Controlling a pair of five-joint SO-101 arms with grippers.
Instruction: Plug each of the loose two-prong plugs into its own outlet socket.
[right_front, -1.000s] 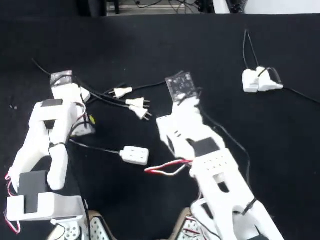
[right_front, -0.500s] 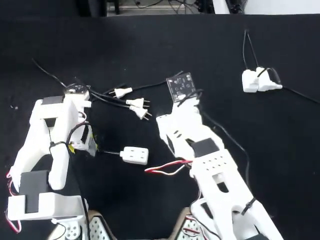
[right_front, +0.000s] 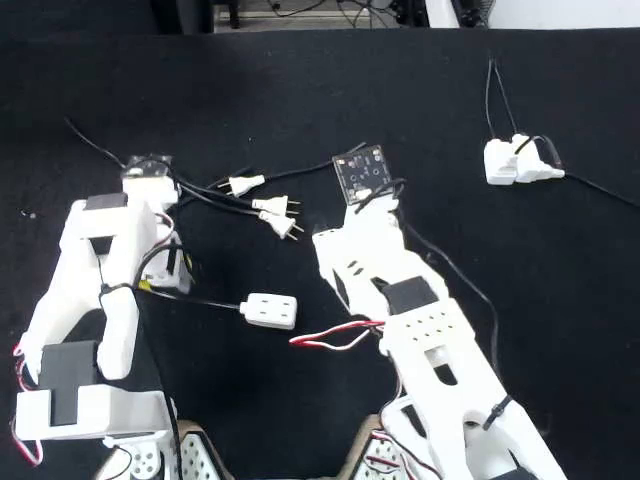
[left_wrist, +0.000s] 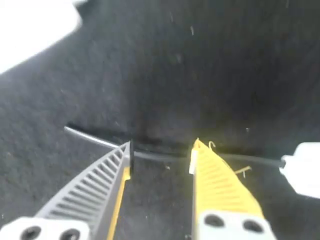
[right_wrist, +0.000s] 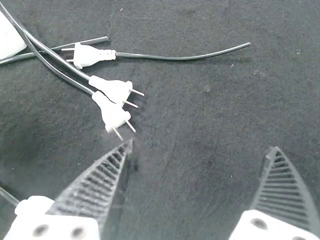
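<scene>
Black cloth is covering the worktop (right_front: 560, 330). Three loose white two-prong plugs are lying together near its middle, between the two arms: the far plug (right_front: 243, 184), the middle plug (right_front: 277, 206) and the near plug (right_front: 288, 228); the black cords of the middle and near plugs are trailing off toward the left arm, the far plug's toward the right arm; the middle and near plugs are lying just beside each other, prongs pointing toward the right arm.

A white outlet socket (right_front: 270, 310) is lying flat nearer the arm bases, well apart from the plugs, nothing plugged into it; its socket cord (right_front: 190, 296) is running across to the left arm.

The left gripper (left_wrist: 160, 152) is pointing down at the cloth, fingers spread; the socket cord (left_wrist: 160, 156) is passing across the gap between the fingertips, not pinched; the socket's white end (left_wrist: 302, 167) is showing at the edge of the left wrist view.

The right gripper (right_wrist: 200, 147) is hanging wide open over bare cloth, holding nothing; the near plug (right_wrist: 112, 114) is lying just off one fingertip, with the middle plug (right_wrist: 112, 89) and the far plug (right_wrist: 90, 55) beyond it.

A second outlet socket (right_front: 503, 162) is sitting at the far right, a white plug (right_front: 540, 165) apparently seated in it.
</scene>
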